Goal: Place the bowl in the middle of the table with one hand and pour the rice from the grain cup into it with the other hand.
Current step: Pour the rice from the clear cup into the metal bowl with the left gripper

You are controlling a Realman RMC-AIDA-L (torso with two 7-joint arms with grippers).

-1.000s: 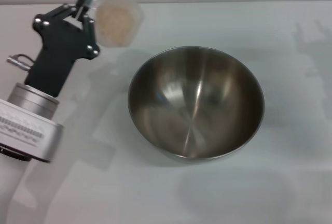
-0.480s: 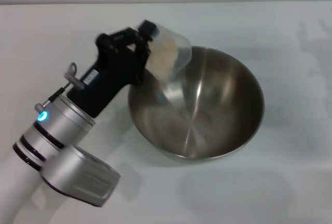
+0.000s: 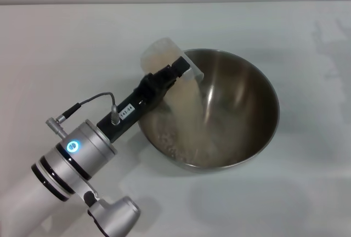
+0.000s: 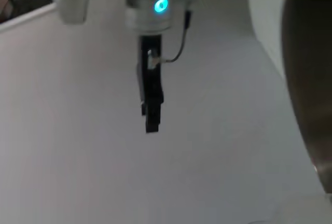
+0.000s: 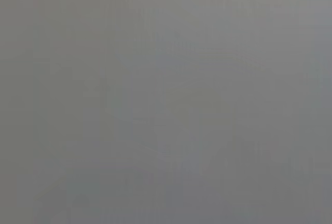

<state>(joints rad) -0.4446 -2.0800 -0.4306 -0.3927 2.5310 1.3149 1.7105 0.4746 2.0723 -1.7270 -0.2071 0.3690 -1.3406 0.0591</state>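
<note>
The steel bowl (image 3: 247,97) stands on the white table (image 3: 60,39), near the middle. My left gripper (image 3: 176,71) is shut on the clear grain cup (image 3: 163,55) and holds it tipped over the bowl's left rim, mouth down toward the inside. Rice (image 3: 189,113) streams from the cup, and loose grains lie on the bowl's bottom (image 3: 174,145). In the left wrist view, the bowl's dark wall (image 4: 311,79) shows at one edge, and an arm with a blue light and a black gripper (image 4: 151,123) hangs over the table. My right gripper is out of the head view.
White tabletop surrounds the bowl on all sides (image 3: 307,193). The table's far edge runs along the back (image 3: 219,2). The right wrist view shows only plain grey.
My left gripper carried the cup from the back left of the table to the bowl's left rim and tipped it over. Rice now pours into the bowl. The bowl has not moved.
</note>
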